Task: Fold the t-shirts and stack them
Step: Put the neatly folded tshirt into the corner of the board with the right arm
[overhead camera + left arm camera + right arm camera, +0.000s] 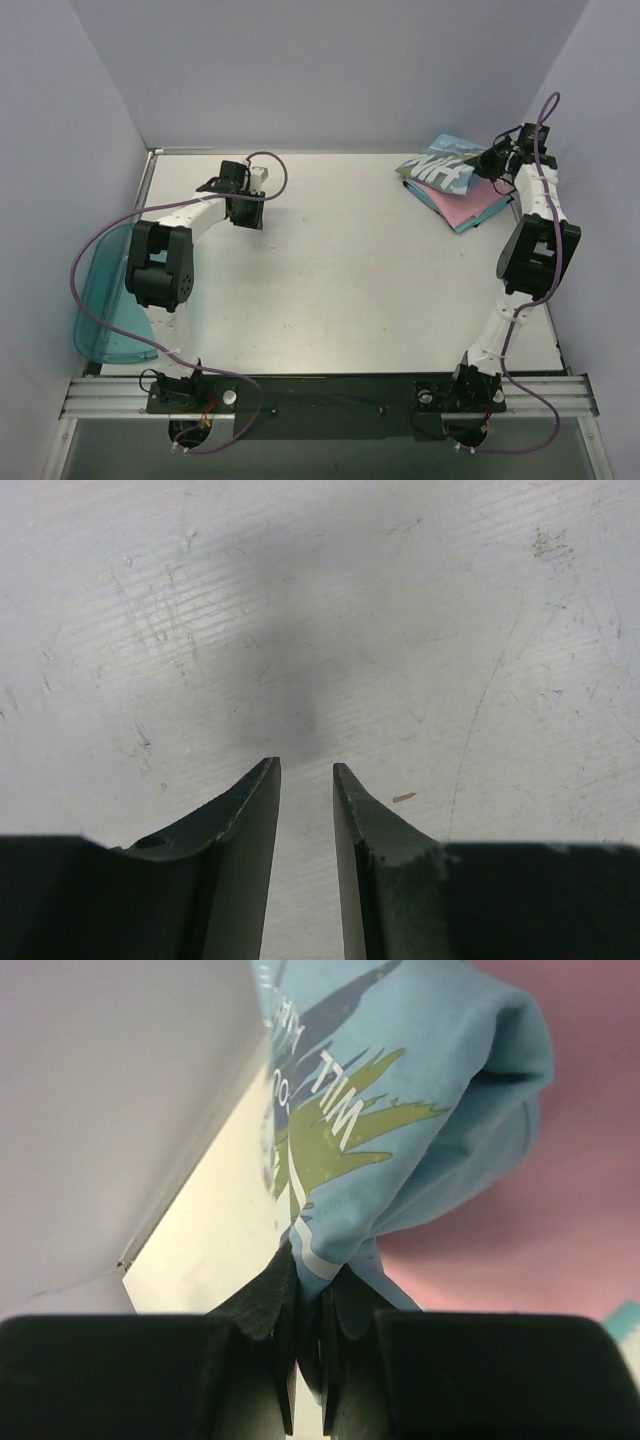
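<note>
Right gripper (pixel 310 1282) is pinching one blue tee (pixel 410 1100) atop one pink tee (pixel 570 1210), one teal tee (pixel 466 227) beneath; left gripper (pixel 306 772) is gaping narrowly, empty.

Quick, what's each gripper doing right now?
Left gripper: open, holding nothing.
Right gripper: closed on the light blue t-shirt.

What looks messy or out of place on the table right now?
The light blue printed t-shirt at the far right corner sits bunched and askew on the folded pink t-shirt rather than lying flat. The right claw is shut on its edge.
</note>
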Controlling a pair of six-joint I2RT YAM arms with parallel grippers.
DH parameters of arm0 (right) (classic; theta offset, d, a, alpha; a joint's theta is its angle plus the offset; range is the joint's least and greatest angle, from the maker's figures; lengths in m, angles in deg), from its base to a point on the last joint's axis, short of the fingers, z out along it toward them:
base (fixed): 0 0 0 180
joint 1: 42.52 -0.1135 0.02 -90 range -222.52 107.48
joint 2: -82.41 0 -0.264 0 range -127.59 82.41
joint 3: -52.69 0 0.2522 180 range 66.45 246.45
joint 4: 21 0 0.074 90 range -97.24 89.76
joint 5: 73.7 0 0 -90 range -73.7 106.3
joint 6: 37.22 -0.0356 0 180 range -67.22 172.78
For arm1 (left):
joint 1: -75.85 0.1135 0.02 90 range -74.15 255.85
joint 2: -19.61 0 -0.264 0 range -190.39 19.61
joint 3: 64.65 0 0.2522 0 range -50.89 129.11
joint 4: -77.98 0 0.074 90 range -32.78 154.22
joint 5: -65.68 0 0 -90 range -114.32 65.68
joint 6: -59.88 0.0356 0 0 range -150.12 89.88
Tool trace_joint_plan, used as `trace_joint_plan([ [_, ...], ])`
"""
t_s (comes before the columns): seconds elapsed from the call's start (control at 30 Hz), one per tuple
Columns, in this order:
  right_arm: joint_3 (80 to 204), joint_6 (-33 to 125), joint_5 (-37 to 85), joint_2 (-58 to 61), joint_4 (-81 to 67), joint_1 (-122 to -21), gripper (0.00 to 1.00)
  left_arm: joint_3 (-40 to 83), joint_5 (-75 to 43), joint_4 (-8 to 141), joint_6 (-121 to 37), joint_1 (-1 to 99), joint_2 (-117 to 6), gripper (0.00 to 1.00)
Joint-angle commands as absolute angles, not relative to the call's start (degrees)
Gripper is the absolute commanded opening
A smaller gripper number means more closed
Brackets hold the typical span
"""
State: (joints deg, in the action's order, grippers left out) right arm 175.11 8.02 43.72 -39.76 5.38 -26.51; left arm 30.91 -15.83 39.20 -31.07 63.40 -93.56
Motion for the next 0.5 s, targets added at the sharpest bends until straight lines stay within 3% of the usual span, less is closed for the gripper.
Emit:
trace_joint_plan([
  [0.0,169.47,11.99,48.29,-32.47,6.56,-23.28,0.00,31.46,-15.97,41.37,-30.56,63.89,-91.58,0.38],
  [0.47,164.70,20.08,48.81,-34.39,14.90,-19.23,0.00,31.99,-16.50,41.01,-30.38,64.25,-92.28,0.38],
])
